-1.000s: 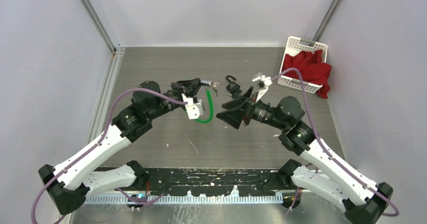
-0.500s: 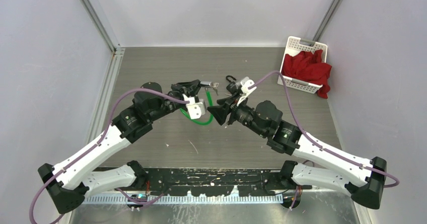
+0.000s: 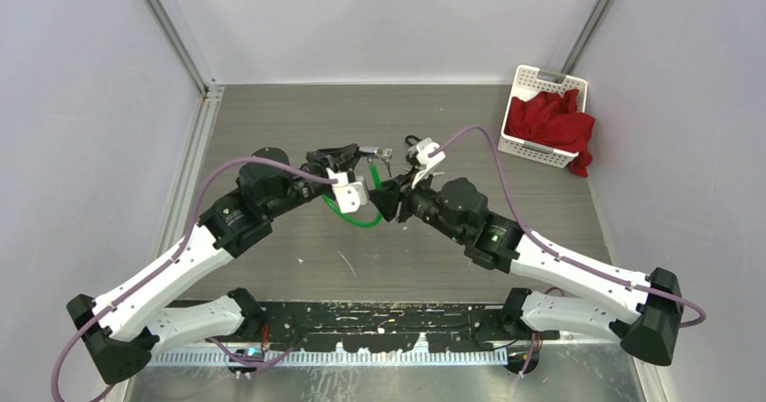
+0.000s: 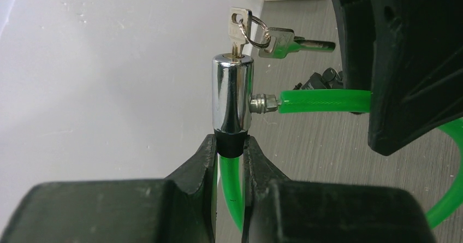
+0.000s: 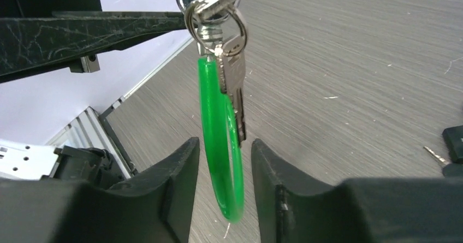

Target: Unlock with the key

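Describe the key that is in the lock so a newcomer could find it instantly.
At the middle of the grey table, the left pincer holds a chrome lock cylinder on a green cable. The key sticks from its end; unlike the spare key dangling from the shared ring, its blade is buried.

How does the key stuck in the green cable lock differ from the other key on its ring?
The key in the lock has its blade buried in the chrome barrel, only its head showing; the spare key shows its whole blade. The key in the lock stands in line with the barrel; the spare key hangs free, off to one side. Both are silvery and share one ring.
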`<action>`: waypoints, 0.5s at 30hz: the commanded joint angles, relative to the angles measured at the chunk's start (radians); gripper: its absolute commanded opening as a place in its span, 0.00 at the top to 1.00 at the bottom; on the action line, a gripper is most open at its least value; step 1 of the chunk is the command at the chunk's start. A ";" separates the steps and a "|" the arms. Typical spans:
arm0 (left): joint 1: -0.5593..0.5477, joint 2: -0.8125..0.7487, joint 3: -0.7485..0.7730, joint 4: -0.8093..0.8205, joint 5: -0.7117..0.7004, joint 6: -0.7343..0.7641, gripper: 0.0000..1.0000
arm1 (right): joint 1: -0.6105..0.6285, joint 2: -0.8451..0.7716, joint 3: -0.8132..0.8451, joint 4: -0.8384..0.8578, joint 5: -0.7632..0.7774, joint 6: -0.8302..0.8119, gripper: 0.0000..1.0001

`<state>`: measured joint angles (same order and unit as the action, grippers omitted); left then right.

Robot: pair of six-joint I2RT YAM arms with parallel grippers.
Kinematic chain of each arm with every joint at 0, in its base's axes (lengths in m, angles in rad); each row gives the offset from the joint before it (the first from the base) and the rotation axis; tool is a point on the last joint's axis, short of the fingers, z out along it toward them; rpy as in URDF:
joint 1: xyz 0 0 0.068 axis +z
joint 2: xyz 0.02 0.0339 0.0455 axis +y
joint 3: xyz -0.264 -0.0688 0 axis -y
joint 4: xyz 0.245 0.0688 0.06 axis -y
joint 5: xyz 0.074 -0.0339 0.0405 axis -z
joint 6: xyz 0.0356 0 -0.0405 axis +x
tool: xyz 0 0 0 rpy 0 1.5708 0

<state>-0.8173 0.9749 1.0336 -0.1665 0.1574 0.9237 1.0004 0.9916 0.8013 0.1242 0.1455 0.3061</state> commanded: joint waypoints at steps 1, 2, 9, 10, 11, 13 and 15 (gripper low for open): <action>-0.006 -0.029 0.079 0.081 -0.004 -0.035 1.00 | 0.002 -0.004 -0.006 0.134 -0.028 0.049 0.68; -0.008 -0.028 0.081 0.087 -0.013 -0.041 1.00 | 0.003 -0.010 -0.017 0.141 -0.029 0.057 0.82; -0.006 -0.015 0.088 0.162 -0.119 -0.100 1.00 | 0.003 -0.091 -0.119 0.120 -0.017 0.102 0.99; -0.006 -0.018 0.091 0.149 -0.101 -0.107 1.00 | 0.003 -0.100 -0.121 0.113 -0.012 0.100 0.99; -0.006 -0.021 0.087 0.138 -0.078 -0.117 1.00 | 0.003 -0.106 -0.116 0.105 -0.009 0.093 0.99; -0.007 -0.037 0.080 0.102 0.007 -0.148 1.00 | 0.003 -0.111 -0.088 0.077 -0.004 0.058 0.99; -0.007 -0.053 0.065 0.090 0.059 -0.166 1.00 | 0.004 -0.113 -0.053 0.040 0.003 0.031 0.99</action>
<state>-0.8188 0.9714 1.0649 -0.1497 0.1005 0.8215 1.0039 0.9070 0.6746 0.1749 0.1253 0.3729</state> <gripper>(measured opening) 0.136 0.193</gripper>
